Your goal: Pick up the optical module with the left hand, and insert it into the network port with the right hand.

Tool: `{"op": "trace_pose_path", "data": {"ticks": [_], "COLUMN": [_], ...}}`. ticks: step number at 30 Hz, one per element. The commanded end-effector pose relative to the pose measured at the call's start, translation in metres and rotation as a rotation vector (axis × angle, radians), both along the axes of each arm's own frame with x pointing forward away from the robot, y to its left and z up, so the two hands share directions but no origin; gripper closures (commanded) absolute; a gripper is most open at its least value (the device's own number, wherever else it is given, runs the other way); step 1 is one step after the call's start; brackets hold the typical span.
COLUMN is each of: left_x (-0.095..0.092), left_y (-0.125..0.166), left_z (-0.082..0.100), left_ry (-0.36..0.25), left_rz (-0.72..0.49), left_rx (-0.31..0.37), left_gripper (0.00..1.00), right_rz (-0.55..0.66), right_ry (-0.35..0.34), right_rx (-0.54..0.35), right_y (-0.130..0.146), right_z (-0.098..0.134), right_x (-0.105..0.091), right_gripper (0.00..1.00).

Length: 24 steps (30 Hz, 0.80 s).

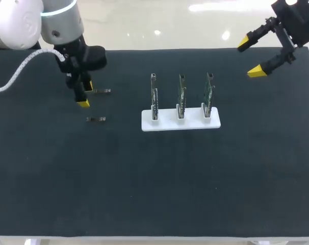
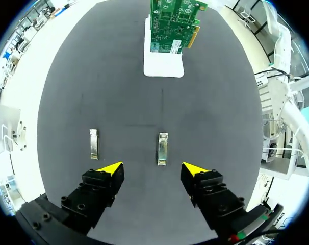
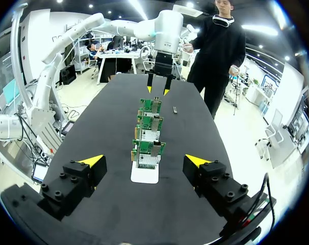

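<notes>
Two small metal optical modules lie on the black mat. One module (image 1: 102, 91) (image 2: 162, 148) rests just ahead of my left gripper (image 1: 85, 95) (image 2: 152, 169), in line with the gap between its open fingers and untouched. The other module (image 1: 96, 119) (image 2: 94, 144) lies off to one side of that gripper. Three green network cards (image 1: 181, 94) (image 2: 172, 23) (image 3: 147, 148) stand upright in a white holder (image 1: 180, 121) (image 3: 144, 176). My right gripper (image 1: 250, 57) (image 3: 144, 161) hangs open and empty above the table's far right corner, facing the row of cards end on.
The black mat (image 1: 154, 178) covers the whole table. In the right wrist view my left gripper (image 3: 158, 89) shows far behind the cards, with a module (image 3: 175, 108) near it. The front half of the mat holds nothing.
</notes>
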<state>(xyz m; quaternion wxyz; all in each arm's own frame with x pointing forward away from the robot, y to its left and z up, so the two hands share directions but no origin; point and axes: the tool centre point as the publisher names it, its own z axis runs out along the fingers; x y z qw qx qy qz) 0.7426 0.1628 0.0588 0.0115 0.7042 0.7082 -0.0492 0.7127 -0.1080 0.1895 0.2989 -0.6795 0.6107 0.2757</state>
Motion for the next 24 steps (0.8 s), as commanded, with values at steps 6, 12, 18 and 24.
{"op": "trace_pose_path", "data": {"ticks": [6, 12, 18, 24], "left_x": [0.001, -0.01, -0.012, -0.014], "left_y": [0.0, -0.004, -0.001, 0.0], "left_z": [0.001, -0.018, -0.044, -0.054], "left_ry": [0.003, -0.06, -0.073, -0.088], "left_rz": [-0.003, 0.034, 0.053, 0.07], "left_rx": [0.003, -0.042, -0.023, -0.015], "left_gripper": [0.0, 0.0, 0.0, 0.0], "right_rz": [0.0, 0.0, 0.0, 0.0], "right_ry": [0.001, 0.001, 0.001, 0.001], "right_rx": [0.0, 0.0, 0.0, 0.0], "right_y": [0.0, 0.0, 0.0, 0.0], "right_z": [0.0, 0.0, 0.0, 0.0], "right_x": [0.0, 0.0, 0.0, 0.0], "right_gripper": [0.0, 0.0, 0.0, 0.0]}}
